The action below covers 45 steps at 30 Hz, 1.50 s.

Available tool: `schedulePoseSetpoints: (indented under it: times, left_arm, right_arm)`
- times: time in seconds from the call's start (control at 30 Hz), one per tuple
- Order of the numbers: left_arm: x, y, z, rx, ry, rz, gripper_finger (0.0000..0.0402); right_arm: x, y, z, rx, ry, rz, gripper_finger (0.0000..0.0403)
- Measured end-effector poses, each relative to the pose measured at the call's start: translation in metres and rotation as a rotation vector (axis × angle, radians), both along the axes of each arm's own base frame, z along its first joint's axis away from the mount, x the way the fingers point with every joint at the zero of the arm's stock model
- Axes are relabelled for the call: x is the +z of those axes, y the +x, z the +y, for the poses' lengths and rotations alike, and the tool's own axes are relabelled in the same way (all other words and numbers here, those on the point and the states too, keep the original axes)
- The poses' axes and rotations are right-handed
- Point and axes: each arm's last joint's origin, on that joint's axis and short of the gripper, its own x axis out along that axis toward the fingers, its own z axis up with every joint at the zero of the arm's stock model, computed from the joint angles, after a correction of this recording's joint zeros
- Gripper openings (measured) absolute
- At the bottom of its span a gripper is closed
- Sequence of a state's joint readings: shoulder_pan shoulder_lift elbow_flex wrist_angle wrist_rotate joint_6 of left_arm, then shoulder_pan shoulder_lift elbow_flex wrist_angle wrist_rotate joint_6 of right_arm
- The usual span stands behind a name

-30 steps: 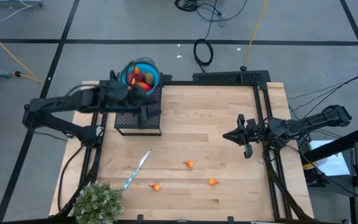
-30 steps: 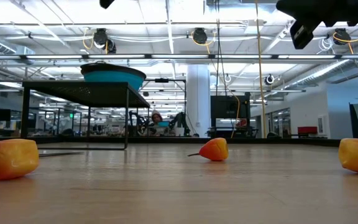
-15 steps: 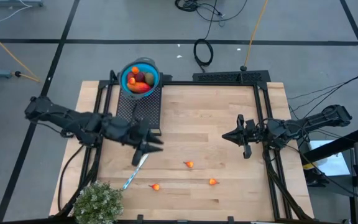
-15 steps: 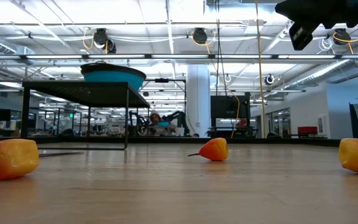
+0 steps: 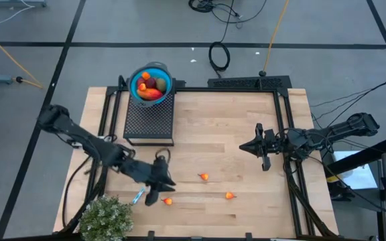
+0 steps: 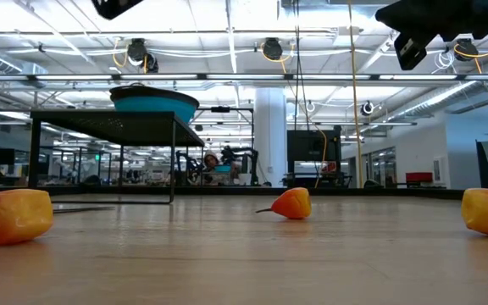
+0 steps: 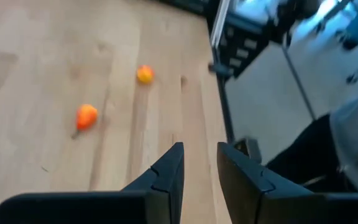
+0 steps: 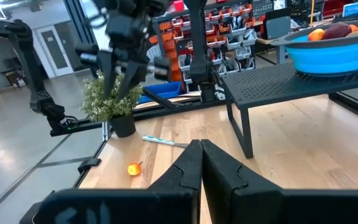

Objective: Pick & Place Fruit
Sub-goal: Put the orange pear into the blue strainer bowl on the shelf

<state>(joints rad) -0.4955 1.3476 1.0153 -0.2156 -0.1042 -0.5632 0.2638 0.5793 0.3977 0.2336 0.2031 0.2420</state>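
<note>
A wooden worktop [image 5: 233, 134] stands in a large workshop. Three fruits [image 5: 204, 177] lie near its front edge; the rest fill the bowl [image 5: 151, 82] at the back-left corner. The left end effector [image 5: 158, 189], narrowly open and empty, hovers beside one fruit, apparently to grasp it. The right end effector [image 5: 246, 146] waits shut and empty near the right edge.
</note>
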Motion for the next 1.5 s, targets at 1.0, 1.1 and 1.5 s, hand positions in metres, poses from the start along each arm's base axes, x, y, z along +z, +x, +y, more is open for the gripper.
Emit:
schedulePoseSetpoints:
  times: [1.0,1.1,1.5]
  left_arm:
    - [-0.121,0.012,-0.044,-0.14,0.051,0.613,0.0108]
    - [-0.121,0.012,-0.043,-0.115,0.045,0.615,0.0141]
    - [-0.121,0.013,-0.042,-0.128,0.152,0.55,0.0245]
  right_arm:
    - [-0.001,0.0,0.0,0.0,-0.002,0.007,0.0]
    - [-0.001,0.0,0.0,0.0,-0.002,0.007,0.0]
    - [-0.001,0.0,0.0,0.0,-0.002,0.007,0.0]
